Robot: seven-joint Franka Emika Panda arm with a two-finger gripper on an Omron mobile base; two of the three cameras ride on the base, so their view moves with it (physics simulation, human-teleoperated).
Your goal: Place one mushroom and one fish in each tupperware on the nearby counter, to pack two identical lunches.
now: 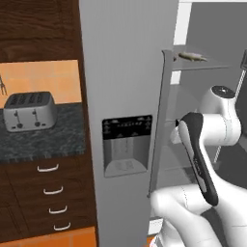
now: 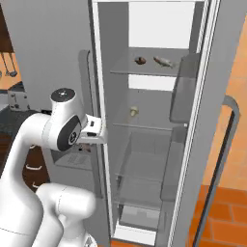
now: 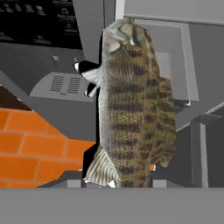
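A fish (image 3: pixel 133 109), tan with dark bars, hangs lengthwise right in front of the hand camera, and my gripper (image 3: pixel 117 183) is shut on it in front of the fridge's dispenser door. Its fingertips are mostly hidden behind the fish. A second fish (image 2: pixel 163 61) lies on the top shelf of the open fridge, next to a dark mushroom (image 2: pixel 140 60). One shelf lower sits a paler small mushroom (image 2: pixel 133 111). The same shelf fish (image 1: pixel 192 56) appears in the left base view. The counter (image 1: pixel 48 140) lies to the left. The tupperware is out of view.
A silver toaster (image 1: pixel 30 111) stands on the counter over drawers with white handles (image 1: pixel 48 168). The grey fridge's left door carries a dispenser panel (image 1: pixel 126 144). The right door (image 2: pixel 212 120) stands open beside the glass shelves. Orange tile floor lies below.
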